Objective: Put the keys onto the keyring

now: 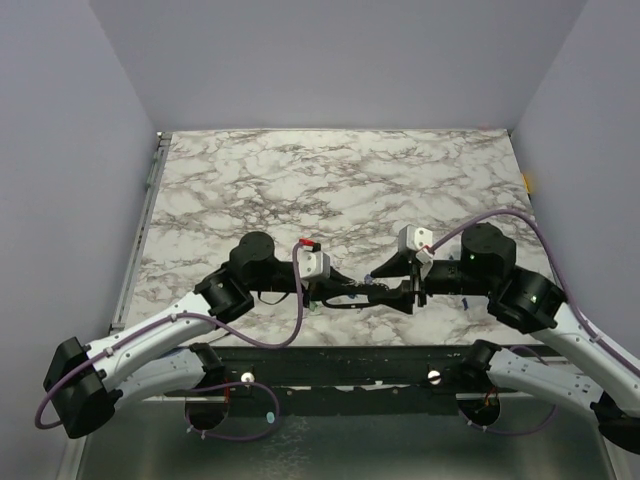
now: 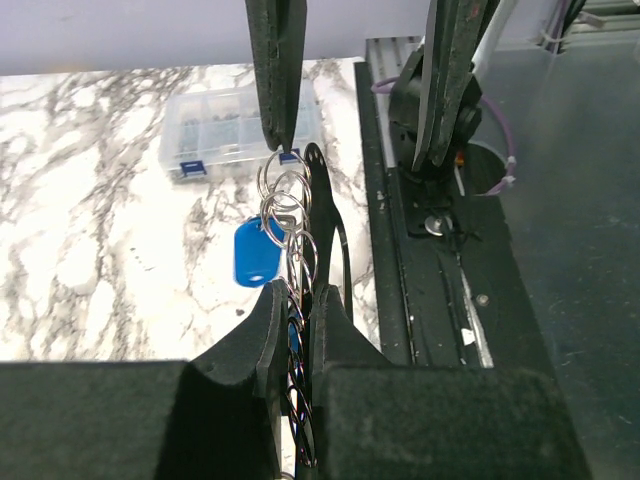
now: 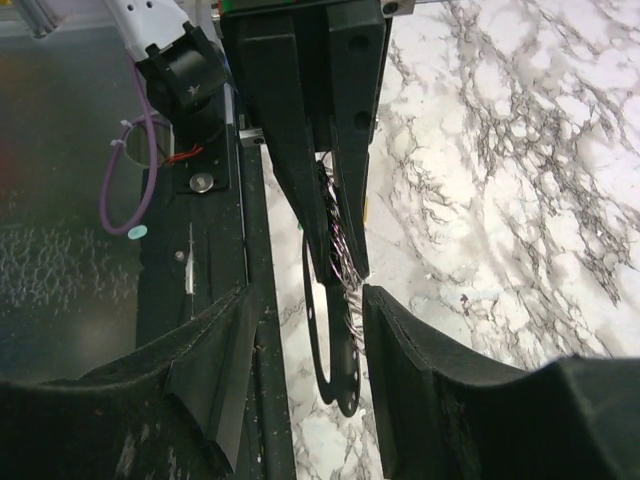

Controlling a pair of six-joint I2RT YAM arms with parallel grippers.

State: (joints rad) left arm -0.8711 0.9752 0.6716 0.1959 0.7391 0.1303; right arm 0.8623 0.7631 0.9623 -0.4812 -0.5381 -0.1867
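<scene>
My left gripper (image 2: 300, 295) is shut on a bunch of thin silvery keyring loops (image 2: 285, 205) and a thin dark oval loop (image 2: 325, 215), held above the table's near edge. A blue key (image 2: 255, 252) hangs from the rings. The green and yellow-gold keys are not clear to see. My right gripper (image 3: 310, 300) is open and faces the left gripper (image 3: 330, 120). The ring ends (image 3: 350, 290) poke out beside one of its fingers (image 3: 440, 390), and the dark loop (image 3: 335, 345) hangs between its fingers. In the top view the left gripper (image 1: 345, 290) and right gripper (image 1: 395, 282) meet tip to tip.
A clear plastic compartment box (image 2: 235, 130) lies on the marble table (image 1: 330, 180) in the left wrist view. The black mounting rail (image 1: 340, 365) runs along the near edge, with purple cables (image 1: 298, 310) looping by the arms. Walls close in the left, right and back.
</scene>
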